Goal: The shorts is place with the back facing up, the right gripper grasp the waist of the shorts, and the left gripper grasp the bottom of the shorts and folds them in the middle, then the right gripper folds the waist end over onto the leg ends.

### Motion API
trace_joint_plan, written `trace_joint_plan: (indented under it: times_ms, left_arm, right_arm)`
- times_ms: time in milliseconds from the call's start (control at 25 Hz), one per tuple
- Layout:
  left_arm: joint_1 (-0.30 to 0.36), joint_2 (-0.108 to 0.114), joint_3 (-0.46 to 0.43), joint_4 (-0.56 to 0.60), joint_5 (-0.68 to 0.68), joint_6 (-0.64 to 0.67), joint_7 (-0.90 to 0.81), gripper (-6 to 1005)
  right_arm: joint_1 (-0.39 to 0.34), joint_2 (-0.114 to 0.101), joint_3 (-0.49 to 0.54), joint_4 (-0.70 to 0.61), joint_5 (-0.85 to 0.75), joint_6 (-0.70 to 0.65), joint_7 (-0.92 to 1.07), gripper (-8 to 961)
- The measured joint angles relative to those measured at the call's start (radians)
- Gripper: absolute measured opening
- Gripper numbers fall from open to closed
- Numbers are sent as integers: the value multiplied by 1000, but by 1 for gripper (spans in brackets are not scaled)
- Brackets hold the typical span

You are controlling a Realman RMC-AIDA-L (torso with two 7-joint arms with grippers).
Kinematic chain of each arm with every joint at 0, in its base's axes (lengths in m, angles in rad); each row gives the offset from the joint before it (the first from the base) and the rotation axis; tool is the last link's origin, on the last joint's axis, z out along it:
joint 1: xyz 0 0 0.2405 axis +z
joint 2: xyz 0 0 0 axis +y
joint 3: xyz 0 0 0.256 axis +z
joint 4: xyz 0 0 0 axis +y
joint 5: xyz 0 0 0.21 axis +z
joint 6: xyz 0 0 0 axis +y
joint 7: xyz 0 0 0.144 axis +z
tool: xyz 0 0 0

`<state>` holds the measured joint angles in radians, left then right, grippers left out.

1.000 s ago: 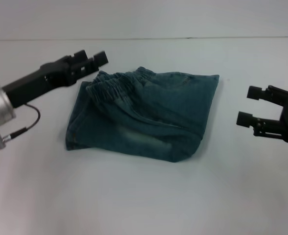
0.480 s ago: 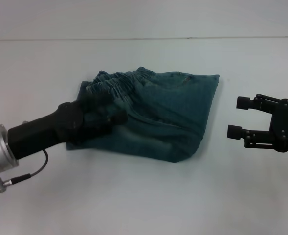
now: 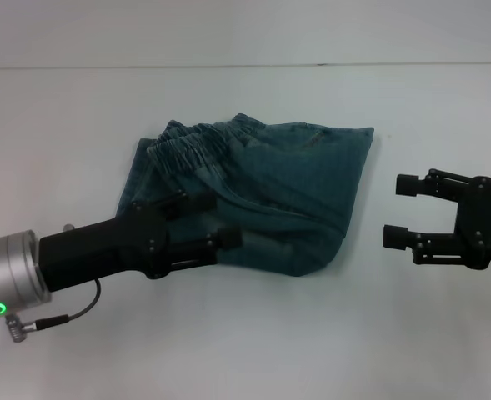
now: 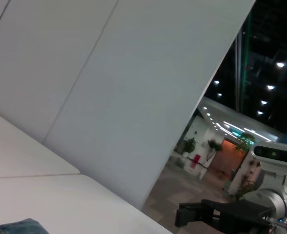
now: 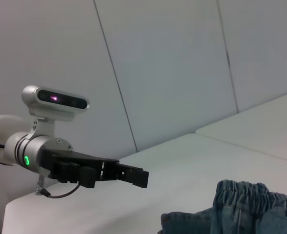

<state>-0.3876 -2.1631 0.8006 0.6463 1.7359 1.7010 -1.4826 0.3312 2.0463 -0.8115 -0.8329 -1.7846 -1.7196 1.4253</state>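
Denim shorts [image 3: 258,196] lie folded on the white table [image 3: 245,333], roughly in the middle of the head view. The elastic waistband [image 3: 199,143] is bunched along the far-left part of the pile, and a paler, worn patch shows near the front edge. The cloth is creased, with one diagonal fold running from the waistband toward the front right corner.

The left claw [image 3: 205,223] reaches in from the robot's left, high above the front-left part of the shorts. Its two dark fingers [image 3: 220,240] are spread apart, one showing across the denim and the other along the front edge; they do not touch the fabric. Nothing is clamped between them. A green light glows on the silver wrist section of that arm.

The right claw [image 3: 403,210] hangs to the robot's right of the shorts, near their right edge but apart from it, with its fingers wide apart and pointing toward the cloth.

From the right wrist view, the left claw [image 5: 128,175] shows across the table with the gathered waistband [image 5: 253,195] in the foreground. The left wrist view shows only a sliver of denim [image 4: 16,226].
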Motion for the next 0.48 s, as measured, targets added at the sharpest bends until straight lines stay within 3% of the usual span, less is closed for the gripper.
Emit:
trace_joint_plan:
  times_ms: [480]
  left_arm:
    - [-22, 0, 2, -38, 5, -12, 30, 886]
  right_arm:
    - [9, 7, 0, 0, -19, -3, 7, 925]
